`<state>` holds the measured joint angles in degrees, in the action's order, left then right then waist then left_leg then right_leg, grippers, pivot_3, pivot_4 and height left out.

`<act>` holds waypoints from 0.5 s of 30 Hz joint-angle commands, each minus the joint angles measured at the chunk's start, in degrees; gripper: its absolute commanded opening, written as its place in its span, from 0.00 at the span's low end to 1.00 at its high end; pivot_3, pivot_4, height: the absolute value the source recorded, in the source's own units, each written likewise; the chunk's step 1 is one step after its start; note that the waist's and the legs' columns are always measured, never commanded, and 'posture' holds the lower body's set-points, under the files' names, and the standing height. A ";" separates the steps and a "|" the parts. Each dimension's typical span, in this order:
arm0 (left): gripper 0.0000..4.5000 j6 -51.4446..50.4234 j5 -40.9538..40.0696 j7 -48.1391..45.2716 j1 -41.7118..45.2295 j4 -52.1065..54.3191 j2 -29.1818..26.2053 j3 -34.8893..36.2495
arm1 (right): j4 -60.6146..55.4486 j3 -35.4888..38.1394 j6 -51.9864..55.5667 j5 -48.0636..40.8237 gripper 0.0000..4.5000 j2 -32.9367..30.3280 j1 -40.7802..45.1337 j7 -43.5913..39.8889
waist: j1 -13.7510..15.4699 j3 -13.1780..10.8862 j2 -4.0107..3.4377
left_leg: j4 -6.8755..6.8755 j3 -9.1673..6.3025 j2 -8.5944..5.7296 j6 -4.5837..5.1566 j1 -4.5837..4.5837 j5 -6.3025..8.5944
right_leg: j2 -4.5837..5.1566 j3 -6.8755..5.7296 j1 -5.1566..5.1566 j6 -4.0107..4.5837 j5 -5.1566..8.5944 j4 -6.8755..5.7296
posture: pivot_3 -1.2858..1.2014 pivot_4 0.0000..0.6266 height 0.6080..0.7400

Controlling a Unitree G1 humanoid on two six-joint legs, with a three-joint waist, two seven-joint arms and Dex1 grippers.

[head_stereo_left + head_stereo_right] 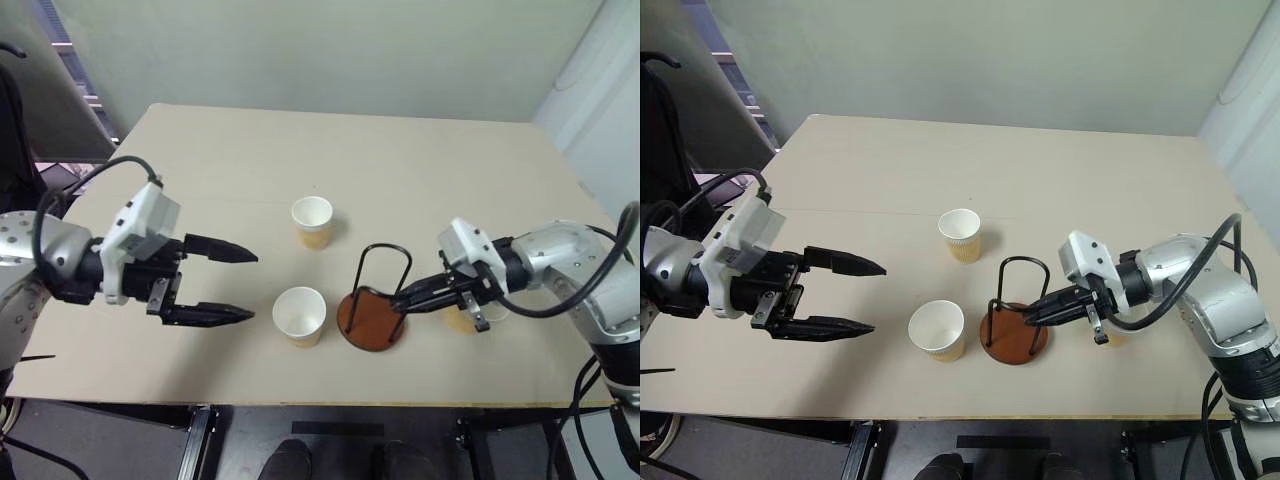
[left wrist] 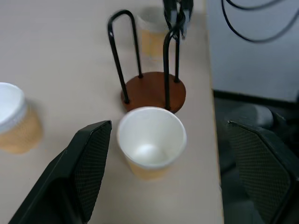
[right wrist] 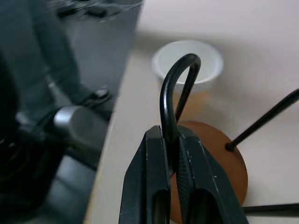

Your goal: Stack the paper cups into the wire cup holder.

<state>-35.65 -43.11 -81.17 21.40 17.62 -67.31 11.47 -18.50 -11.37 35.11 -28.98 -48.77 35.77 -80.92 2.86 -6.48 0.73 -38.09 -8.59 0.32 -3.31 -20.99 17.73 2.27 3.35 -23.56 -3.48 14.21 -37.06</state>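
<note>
Black wire cup holder is pinched by the right claw, steadying it. Left claw gapes wide near the closest tan paper cup; grabbing that looks next.

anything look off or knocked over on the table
Nothing spilled: the paper cups stand upright. The wire cup holder stands upright too, its base flat on the table, with the right hand shut on one of its wire loops.

near cup beside holder (close to base)
</note>
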 commanded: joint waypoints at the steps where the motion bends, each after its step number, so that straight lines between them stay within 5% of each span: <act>1: 0.94 1.97 2.19 -1.08 0.98 1.27 -1.13 -1.38 | -0.05 -1.21 -4.85 2.57 0.01 -1.30 0.14 -2.35 | -0.01 0.00 0.00 | 0.00 -0.05 0.01 0.00 0.00 0.00 | 0.00 0.00 0.00 0.00 0.00 0.00 | 0.52 0.24 1.00; 13: 0.94 0.65 1.82 -0.97 -0.22 3.81 -1.38 -0.81 | 4.02 -5.43 -10.92 7.95 0.01 1.15 1.78 -4.19 | -0.12 0.00 0.02 | 0.04 -0.15 0.06 0.03 0.00 0.02 | -0.01 0.00 -0.01 0.00 0.00 0.00 | 0.52 0.24 1.00; 15: 0.94 0.44 1.60 -0.75 -0.15 3.92 -1.30 -0.58 | 4.14 -5.98 -10.20 8.09 0.14 1.25 3.09 -4.49 | -0.15 0.00 0.01 | 0.03 -0.17 0.07 0.03 0.02 0.02 | -0.01 0.00 -0.01 0.01 -0.01 -0.02 | 0.52 0.24 1.00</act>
<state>-35.07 -40.90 -82.10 20.99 20.21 -67.73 9.05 -13.84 -17.26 24.87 -21.10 -47.42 37.11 -84.63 2.71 -6.47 0.75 -38.07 -8.76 0.39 -3.28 -20.97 17.75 2.26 3.35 -23.57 -3.46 14.20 -37.09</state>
